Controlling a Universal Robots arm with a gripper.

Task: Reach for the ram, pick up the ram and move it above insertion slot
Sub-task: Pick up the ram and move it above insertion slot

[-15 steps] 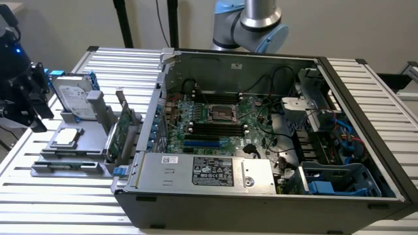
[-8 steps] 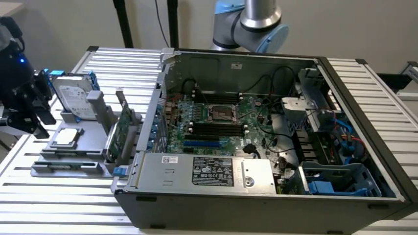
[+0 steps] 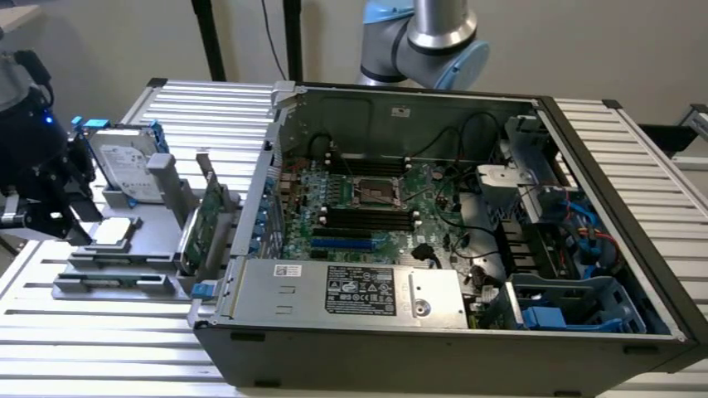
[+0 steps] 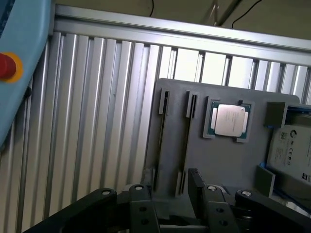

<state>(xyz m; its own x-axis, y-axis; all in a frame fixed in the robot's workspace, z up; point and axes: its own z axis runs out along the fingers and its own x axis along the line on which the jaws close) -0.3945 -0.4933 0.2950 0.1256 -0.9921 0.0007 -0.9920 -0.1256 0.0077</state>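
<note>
**Workstation, exterior and wrist views.** The black two-fingered gripper [image 3: 53,217] is seen at the far left edge of the exterior view, at mid-height. It hangs over the near end of a flat grey plastic parts holder [image 3: 111,286], which rests on a ribbed aluminium table [image 3: 99,348]. In the wrist view the gripper [image 4: 170,184] is shown with its fingers [image 4: 195,183] spread apart. The holder's two long narrow slots [image 4: 163,141] lie in the gap beneath them. Whether the ram, a thin green stick, stands edge-on in either slot cannot be told. Also carried on the holder are a square silver processor chip [image 4: 229,120], a silver hard drive [image 3: 119,162] and an upright green card with a metal bracket [image 3: 210,224]. The centre and right of the exterior view are occupied by the open grey computer case [image 3: 332,356]. Black insertion slots [image 3: 366,218] are seen on its green motherboard [image 3: 426,186], well apart from the gripper.
</note>
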